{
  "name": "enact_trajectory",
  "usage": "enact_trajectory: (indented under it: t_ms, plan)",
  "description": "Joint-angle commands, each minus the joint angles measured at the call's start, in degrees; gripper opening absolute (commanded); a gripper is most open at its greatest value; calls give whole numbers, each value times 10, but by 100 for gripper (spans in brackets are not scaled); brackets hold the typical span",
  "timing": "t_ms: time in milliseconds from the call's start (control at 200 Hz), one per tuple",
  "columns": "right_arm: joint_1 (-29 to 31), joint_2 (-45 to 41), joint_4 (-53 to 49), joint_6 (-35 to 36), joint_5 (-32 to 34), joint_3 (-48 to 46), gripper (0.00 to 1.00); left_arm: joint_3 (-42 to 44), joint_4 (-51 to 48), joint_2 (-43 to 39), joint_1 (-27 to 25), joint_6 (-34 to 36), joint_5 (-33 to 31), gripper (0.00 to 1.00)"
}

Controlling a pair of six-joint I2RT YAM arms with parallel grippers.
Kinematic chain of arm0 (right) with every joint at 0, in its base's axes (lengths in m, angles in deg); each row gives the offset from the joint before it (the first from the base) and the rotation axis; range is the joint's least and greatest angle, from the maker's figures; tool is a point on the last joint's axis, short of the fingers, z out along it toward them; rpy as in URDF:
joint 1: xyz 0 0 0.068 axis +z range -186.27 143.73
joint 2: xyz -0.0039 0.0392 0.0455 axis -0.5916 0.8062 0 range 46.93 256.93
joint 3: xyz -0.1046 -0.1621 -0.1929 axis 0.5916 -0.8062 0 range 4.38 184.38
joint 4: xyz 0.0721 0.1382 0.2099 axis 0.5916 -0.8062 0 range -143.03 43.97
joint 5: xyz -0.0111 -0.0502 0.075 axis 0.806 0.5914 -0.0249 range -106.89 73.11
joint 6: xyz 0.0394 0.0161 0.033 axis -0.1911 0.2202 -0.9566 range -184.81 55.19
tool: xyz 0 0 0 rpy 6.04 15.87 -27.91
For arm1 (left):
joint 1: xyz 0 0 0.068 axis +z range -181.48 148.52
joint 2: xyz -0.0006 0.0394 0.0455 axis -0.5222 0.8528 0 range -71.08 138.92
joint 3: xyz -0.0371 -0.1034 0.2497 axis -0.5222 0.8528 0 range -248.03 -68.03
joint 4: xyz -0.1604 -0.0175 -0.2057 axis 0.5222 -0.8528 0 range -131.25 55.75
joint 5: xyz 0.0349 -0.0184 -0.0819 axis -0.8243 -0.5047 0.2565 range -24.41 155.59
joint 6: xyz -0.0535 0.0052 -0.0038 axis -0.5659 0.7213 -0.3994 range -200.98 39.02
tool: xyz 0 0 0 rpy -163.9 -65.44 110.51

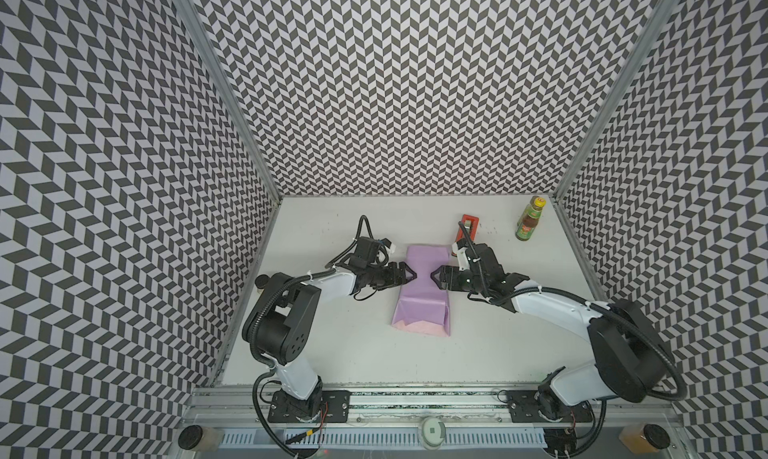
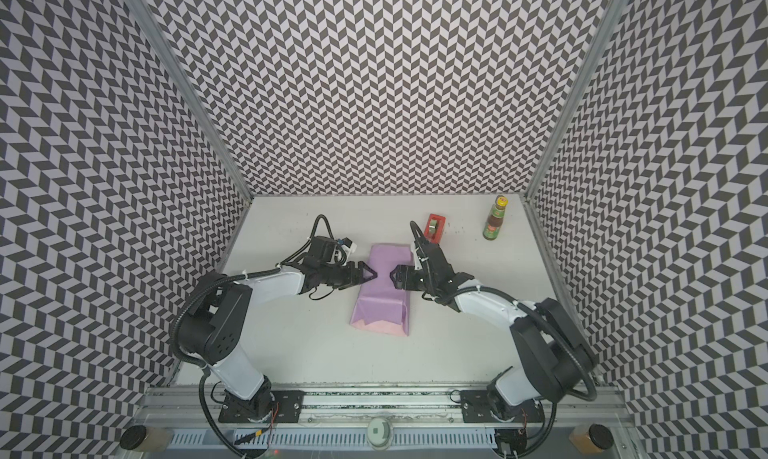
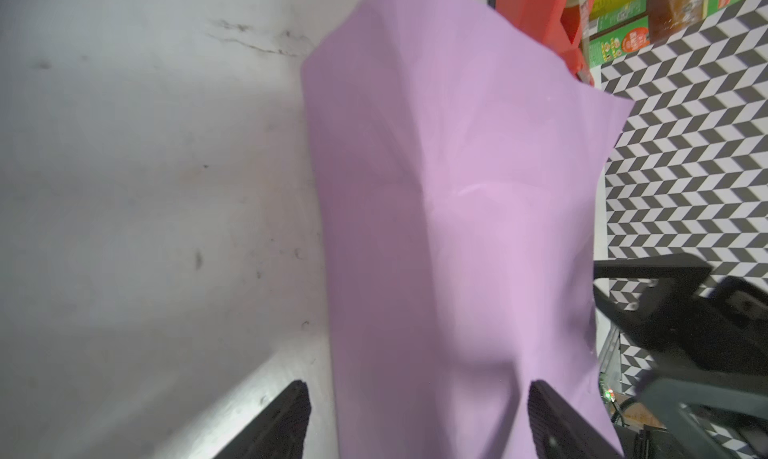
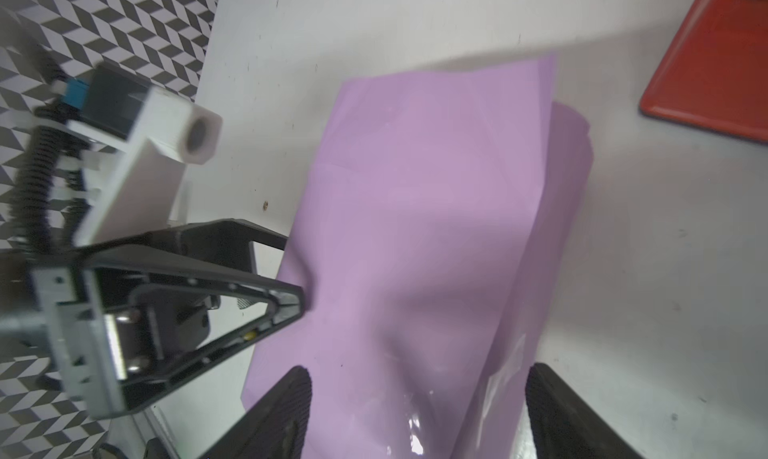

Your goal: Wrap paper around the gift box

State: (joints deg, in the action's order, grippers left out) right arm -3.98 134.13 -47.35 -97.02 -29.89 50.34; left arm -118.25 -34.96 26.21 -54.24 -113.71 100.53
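Lilac paper (image 1: 419, 307) draped over hidden box, waist pinched in; left claw (image 1: 410, 275) and right claw (image 1: 435, 277), jaws apart, press opposite sides, likely creasing wrap snug.

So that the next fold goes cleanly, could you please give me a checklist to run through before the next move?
1. The left claw open, at the paper's side: ok.
2. The right claw open, at the opposite side: ok.
3. The paper covering the gift box: ok, no navy shows.
4. The gift box centred underneath: cannot tell, hidden.
5. The paper's near end folded shut: not ok, its pink face still shows.
6. The tape dispenser and the bottle apart from the paper: ok.
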Motion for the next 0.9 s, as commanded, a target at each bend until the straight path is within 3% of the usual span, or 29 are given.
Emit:
enact_trajectory:
  t_ms: [0,506,711,896]
  plan:
    - [-5,21,47,-5,-37,16,81,17,18,-30,17,-19,37,85]
    - [-5,107,82,6,-72,69,75,54,73,-34,9,-67,60,69]
    - [-7,171,58,35,-76,156,75,31,66,-11,16,-63,15,71]
    - [-27,133,39,70,-59,146,79,20,59,-19,23,-59,-1,76]
